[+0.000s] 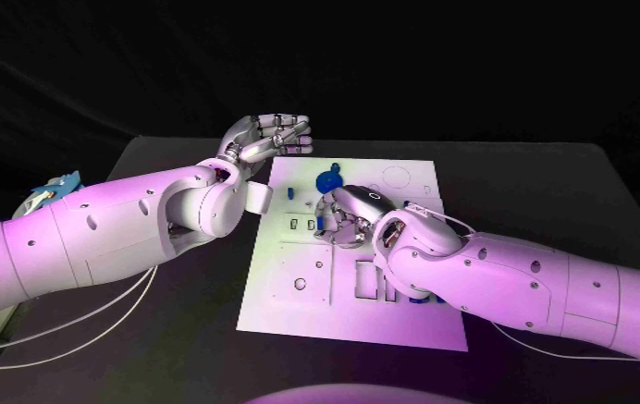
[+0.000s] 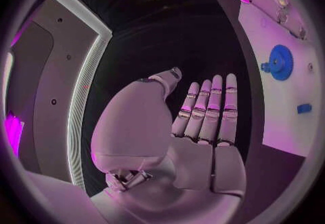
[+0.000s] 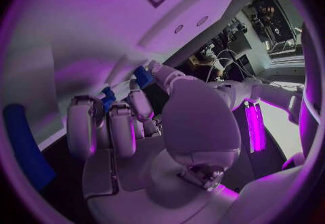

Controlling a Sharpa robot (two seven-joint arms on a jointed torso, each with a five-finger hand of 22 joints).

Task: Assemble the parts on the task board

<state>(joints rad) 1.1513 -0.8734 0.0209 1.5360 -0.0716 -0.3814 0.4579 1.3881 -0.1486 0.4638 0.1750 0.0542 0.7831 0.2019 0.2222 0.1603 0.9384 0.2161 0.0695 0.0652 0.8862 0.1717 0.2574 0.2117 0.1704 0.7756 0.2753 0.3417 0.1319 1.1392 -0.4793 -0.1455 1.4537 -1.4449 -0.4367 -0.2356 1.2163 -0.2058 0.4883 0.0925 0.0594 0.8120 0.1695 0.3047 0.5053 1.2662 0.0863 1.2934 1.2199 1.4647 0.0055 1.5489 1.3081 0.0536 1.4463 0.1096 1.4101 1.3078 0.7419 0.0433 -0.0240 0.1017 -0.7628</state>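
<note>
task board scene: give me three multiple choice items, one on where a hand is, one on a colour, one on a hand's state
1. Where is the right hand?
A. over the task board
B. off the table's near edge
C. raised beside the left arm's elbow

2. What colour is the gear on the board?
A. red
B. blue
C. yellow

3. How is the left hand in its own wrist view?
A. closed round a blue part
B. fingers straight and holding nothing
C. pressed flat on the board

Answers
1: A, the head view shows the right hand held over the middle of the white plate.
2: B, the left wrist view shows a round toothed blue piece on the white board.
3: B, its fingers stretch out side by side against the dark background, with nothing between them.
</note>
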